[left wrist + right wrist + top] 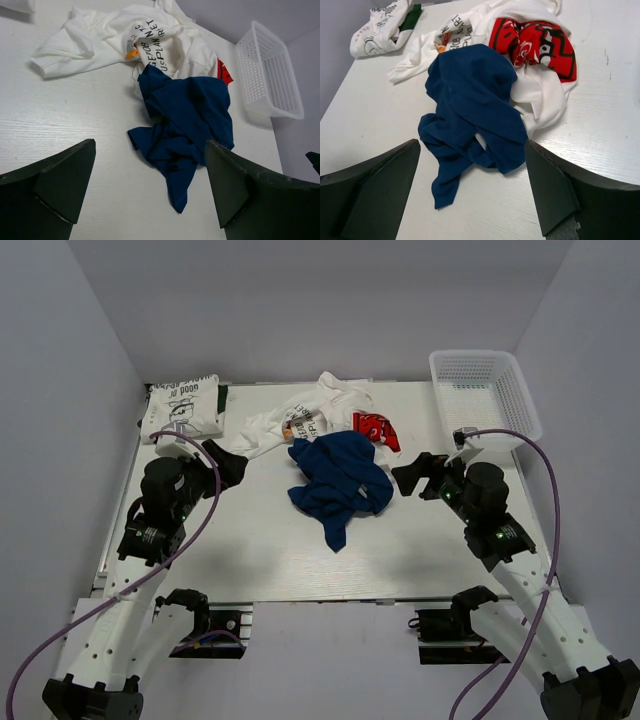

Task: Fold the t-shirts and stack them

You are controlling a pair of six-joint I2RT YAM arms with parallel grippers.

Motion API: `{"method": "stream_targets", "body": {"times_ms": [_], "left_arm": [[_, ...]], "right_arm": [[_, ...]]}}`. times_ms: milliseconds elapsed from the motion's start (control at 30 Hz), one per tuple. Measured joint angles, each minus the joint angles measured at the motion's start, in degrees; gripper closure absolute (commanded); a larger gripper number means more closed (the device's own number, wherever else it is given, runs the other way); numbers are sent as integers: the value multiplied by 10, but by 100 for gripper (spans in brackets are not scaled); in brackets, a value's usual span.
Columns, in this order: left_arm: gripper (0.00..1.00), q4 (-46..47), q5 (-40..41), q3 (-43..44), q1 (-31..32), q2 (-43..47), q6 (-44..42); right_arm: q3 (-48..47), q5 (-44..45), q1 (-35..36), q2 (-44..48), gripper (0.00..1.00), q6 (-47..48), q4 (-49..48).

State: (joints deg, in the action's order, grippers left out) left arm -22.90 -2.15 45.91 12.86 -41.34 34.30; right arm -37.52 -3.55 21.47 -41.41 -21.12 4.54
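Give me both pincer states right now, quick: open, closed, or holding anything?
The left pincer: open, holding nothing.
The right pincer: open, holding nothing.

My left gripper (150, 145) looks like matt, dark plastic. The dark blue t-shirt (470, 100) is soft, creased cloth (dull all over); the table (260, 560) is white, finely grained like painted wood; the basket (270, 75) is smooth white plastic.

White perforated left arm (105, 640) and right arm (545, 612): black joint housings, looping purple cables (214, 495), dark wedge-shaped fingers (60, 185)
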Motion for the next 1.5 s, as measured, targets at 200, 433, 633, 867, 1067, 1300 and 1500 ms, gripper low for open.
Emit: {"method": "stream_targets", "body": {"times_ms": [200,433,633,867,1067,1300,1500], "left_arm": [[0,-6,7,0,0,-4,7],[0,-5,9,-1,0,-10,12],[0,-2,3,-3,0,-35,13],[0,8,-17,-17,0,-57,13],[0,10,-30,-23,0,-75,14],[0,9,-30,-23,0,-79,14],[0,7,-28,-23,0,-79,14]], "right_arm": [[0,10,0,-2,10,-18,-1],[-9,-29,13,-62,10,-14,-35],[-68,-42,97,-254,10,-3,-46],[-214,112,209,-512,10,23,-5],[-292,271,247,-666,74,36,11],[-303,308,250,-582,100,41,19],[-304,312,234,-400,100,80,-48]]}}
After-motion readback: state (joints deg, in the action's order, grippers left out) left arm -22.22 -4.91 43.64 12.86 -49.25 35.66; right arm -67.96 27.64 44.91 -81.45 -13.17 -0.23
